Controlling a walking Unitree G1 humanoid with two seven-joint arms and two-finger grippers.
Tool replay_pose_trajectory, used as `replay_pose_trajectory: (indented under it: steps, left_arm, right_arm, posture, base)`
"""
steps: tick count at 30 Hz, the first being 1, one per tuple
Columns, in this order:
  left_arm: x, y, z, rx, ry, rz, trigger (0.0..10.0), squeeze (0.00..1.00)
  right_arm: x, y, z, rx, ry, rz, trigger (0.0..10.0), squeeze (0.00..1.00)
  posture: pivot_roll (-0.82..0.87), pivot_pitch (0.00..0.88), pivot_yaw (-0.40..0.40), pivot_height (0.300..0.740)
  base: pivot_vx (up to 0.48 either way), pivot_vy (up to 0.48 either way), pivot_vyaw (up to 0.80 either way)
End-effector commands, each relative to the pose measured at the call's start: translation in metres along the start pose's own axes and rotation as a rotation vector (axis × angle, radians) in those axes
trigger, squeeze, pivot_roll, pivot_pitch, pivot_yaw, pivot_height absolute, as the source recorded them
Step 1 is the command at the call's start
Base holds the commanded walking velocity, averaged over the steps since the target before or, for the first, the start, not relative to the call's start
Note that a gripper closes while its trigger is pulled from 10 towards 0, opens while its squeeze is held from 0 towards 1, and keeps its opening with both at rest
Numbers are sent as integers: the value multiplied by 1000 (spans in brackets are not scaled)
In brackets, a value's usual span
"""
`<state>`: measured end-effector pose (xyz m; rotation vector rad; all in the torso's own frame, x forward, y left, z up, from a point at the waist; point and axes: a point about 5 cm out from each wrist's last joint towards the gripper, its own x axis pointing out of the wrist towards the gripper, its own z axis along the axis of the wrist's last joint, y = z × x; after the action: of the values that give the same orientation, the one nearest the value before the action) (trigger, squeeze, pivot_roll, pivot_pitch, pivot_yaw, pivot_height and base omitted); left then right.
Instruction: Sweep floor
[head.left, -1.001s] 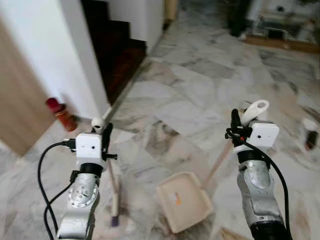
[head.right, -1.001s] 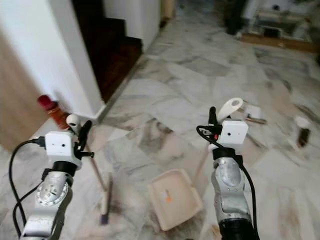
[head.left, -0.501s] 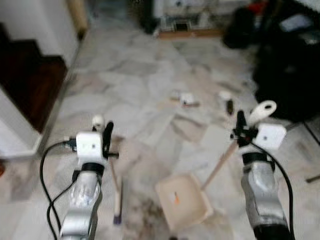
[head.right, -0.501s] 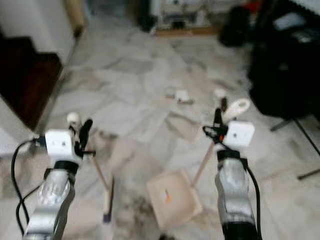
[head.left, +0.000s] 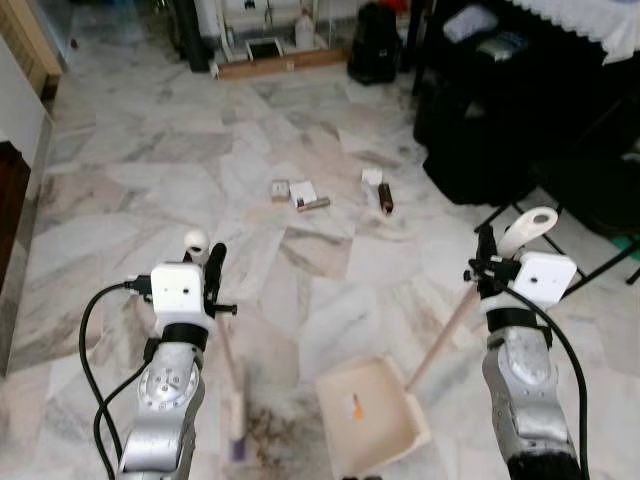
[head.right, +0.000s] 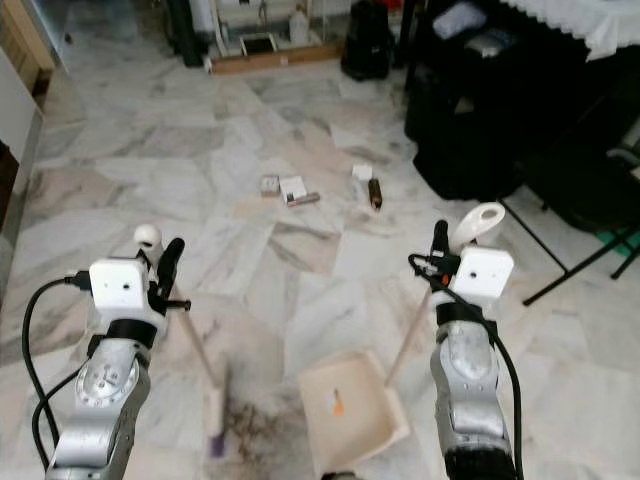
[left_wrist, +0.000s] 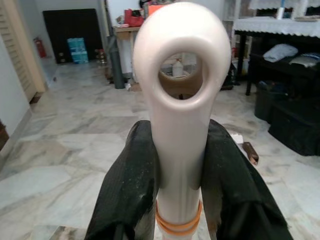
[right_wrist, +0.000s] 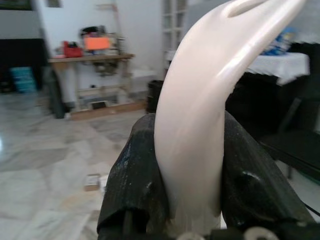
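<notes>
Both tools are gripping — left tool (head.left: 205, 262) clamping the broom (head.left: 233, 385), right tool (head.left: 492, 250) the dustpan (head.left: 375, 417); I am carrying them toward litter (head.left: 300, 193) beyond the dustpan, sweeping next.

Black bags (head.left: 480, 130) stand just beside a black stand's legs (head.left: 590, 270); beyond them — against the far wall — a low wooden shelf (head.left: 270, 55).

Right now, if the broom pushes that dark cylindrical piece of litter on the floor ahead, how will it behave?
The dark cylinder would likely roll rather than slide, given its rounded sides and the smooth marble floor. It looks small, so probably light. The boxy scraps beside it should slide instead.
</notes>
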<state>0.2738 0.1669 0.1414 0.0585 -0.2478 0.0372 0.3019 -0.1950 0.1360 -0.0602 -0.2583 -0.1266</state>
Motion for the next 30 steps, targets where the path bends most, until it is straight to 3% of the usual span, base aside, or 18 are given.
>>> replay_pose_trajectory:
  steps: [1, 13, 21, 30]
  left_arm:
    - [0, 5, 5, 23, -28, 16, 10000, 0]
    - [1, 20, 4, 53, -28, 56, 10000, 0]
    - [3, 8, 4, 29, -29, 41, 10000, 0]
    - [5, 17, 6, 41, -37, 57, 10000, 0]
  right_arm:
    - [3, 6, 15, 30, -70, 9, 10000, 0]
    - [6, 5, 23, 41, -91, -1, 10000, 0]
    - [8, 8, 25, 52, -88, -8, 10000, 0]
    - [5, 15, 25, 74, -82, -7, 10000, 0]
  posture:
    - [-61, 57, 30, 740]
    - [-80, 15, 29, 740]
    - [-82, 35, 28, 740]
    - [-84, 42, 34, 740]
  base:
    - [0, 0, 0]
    - [181, 0, 0]
    - [272, 0, 0]
    - [285, 0, 0]
